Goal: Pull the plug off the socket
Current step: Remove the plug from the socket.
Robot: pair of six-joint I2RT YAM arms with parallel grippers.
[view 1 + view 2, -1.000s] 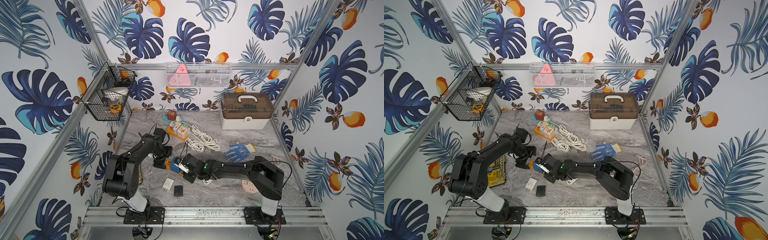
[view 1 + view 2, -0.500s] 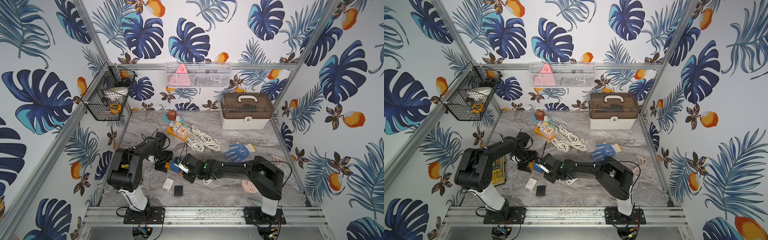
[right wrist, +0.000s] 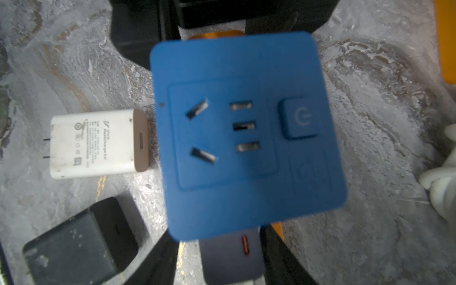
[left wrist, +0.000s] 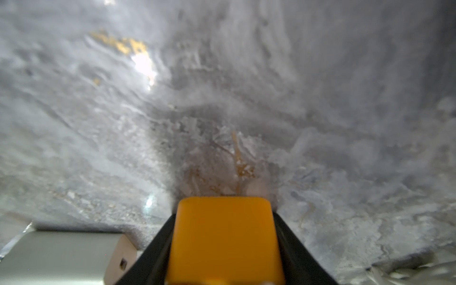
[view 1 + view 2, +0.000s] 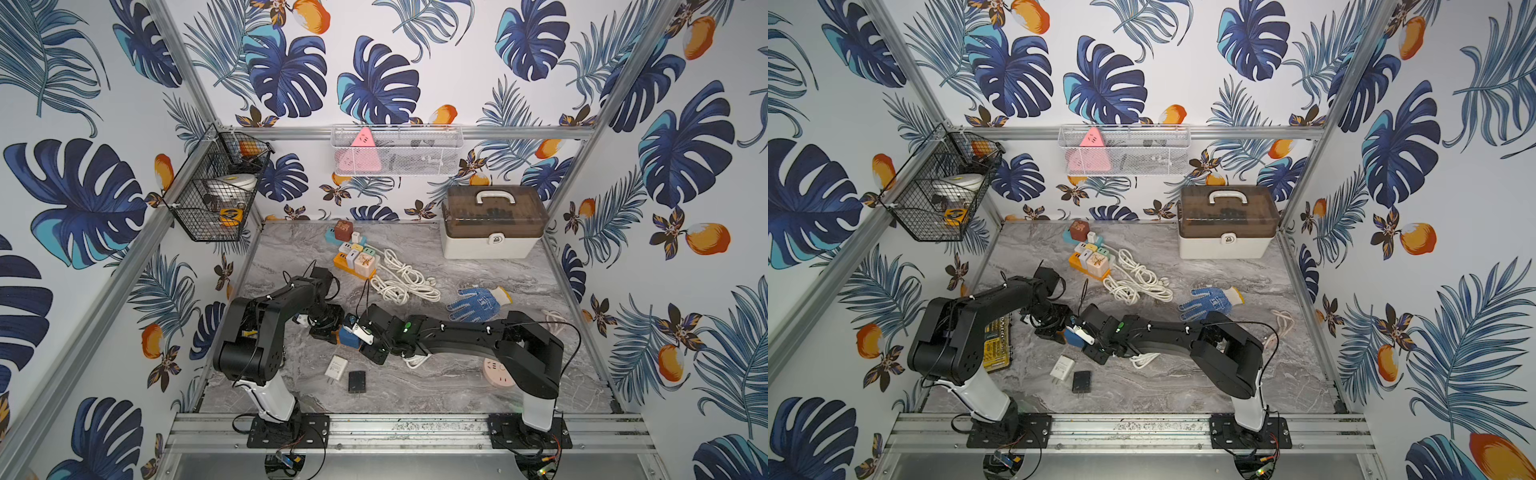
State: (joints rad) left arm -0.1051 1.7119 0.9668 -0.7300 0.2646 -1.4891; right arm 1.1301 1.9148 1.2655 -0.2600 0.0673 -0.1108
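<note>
The socket is a cube with a blue face and an orange body, lying on the marble table between both arms; the right wrist view looks straight onto its face. My left gripper is shut on the socket's orange body, with black fingers flush on both sides. A dark grey plug with an orange slit sticks out of the socket toward my right gripper. Its jaws straddle the plug, with a gap showing on one side.
A white charger and a black charger lie loose just in front of the socket. Behind are an orange power strip, a coiled white cord, a blue glove and a toolbox. A pink round socket sits front right.
My left gripper has swung in from the back to the socket and closed on its orange body. My right gripper's jaws have widened around the plug.
</note>
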